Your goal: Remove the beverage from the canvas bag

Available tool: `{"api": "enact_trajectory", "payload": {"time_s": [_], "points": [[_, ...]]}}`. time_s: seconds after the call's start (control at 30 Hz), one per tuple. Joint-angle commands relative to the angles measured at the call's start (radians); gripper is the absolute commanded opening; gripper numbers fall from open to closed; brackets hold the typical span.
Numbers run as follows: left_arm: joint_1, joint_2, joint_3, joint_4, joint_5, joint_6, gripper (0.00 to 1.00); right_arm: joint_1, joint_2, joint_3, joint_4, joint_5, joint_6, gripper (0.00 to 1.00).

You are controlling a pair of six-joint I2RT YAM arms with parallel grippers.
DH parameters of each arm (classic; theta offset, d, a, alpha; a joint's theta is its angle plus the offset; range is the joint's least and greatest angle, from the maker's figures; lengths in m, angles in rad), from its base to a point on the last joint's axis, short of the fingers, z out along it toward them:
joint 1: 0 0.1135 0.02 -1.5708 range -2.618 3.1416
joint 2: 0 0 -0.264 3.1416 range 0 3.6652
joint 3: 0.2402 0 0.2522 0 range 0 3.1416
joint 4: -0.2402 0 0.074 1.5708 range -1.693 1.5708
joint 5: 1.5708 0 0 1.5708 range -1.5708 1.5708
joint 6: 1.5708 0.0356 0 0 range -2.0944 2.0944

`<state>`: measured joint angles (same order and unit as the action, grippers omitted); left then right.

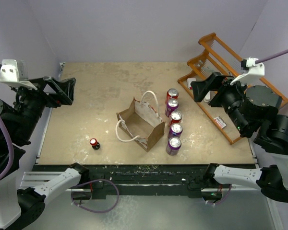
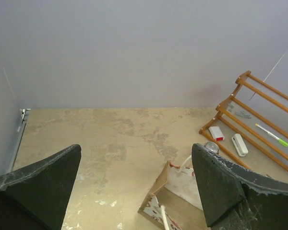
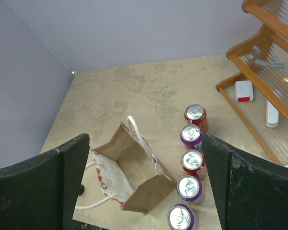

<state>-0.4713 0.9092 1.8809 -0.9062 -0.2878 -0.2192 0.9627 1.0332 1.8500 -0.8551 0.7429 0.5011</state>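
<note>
Canvas bag [image 1: 155,135] stands mid-worktop, mouth up. Top and right wrist views both show a bare floor inside, so nothing looks left to pull.

Left tool [image 1: 66,92]: fingers spread wide, holding nothing, hanging high over the far-left edge of the worktop [image 1: 96,91], well apart from everything.

Small dark bottle with red cap [image 1: 94,143]: upright on the near left, apart from the bag. Can't tell if it counts as a beverage.

Bag handles: one white loop flopped out to the left, the other up at the far rim. Both are snag risks.

Row of five cans [image 1: 175,117]: upright, just beside the bag's right face, red and purple mixed.

Right tool [image 1: 196,92]: fingers also wide apart and empty, high up in front of the wooden rack [image 1: 216,43].

My read: extraction looks finished, so the step is confirm and clear. To do it well:
- check the bag's near inner wall, the one spot partly hidden
- keep both tools high
- route the right arm above the can tops
- leave the bag and its loops alone
</note>
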Motion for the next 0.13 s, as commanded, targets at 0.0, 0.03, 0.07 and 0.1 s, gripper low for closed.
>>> {"api": "enact_trajectory", "payload": {"time_s": [0.0,0.03,0.07,0.1], "points": [[0.002,-0.008,0.000,0.032,-0.017,0.021,0.99,-0.001,-0.022,0.001,0.077,0.005,-0.084,1.00],[0.002,-0.008,0.000,0.032,-0.017,0.021,0.99,-0.001,-0.006,0.026,0.057,0.014,-0.082,1.00],[0.002,-0.007,-0.001,0.033,-0.016,0.022,0.99,-0.001,0.010,0.054,0.037,0.028,-0.072,1.00],[0.002,-0.008,-0.001,0.032,-0.015,0.021,0.99,-0.001,0.022,0.078,0.016,0.038,-0.057,1.00]]}}
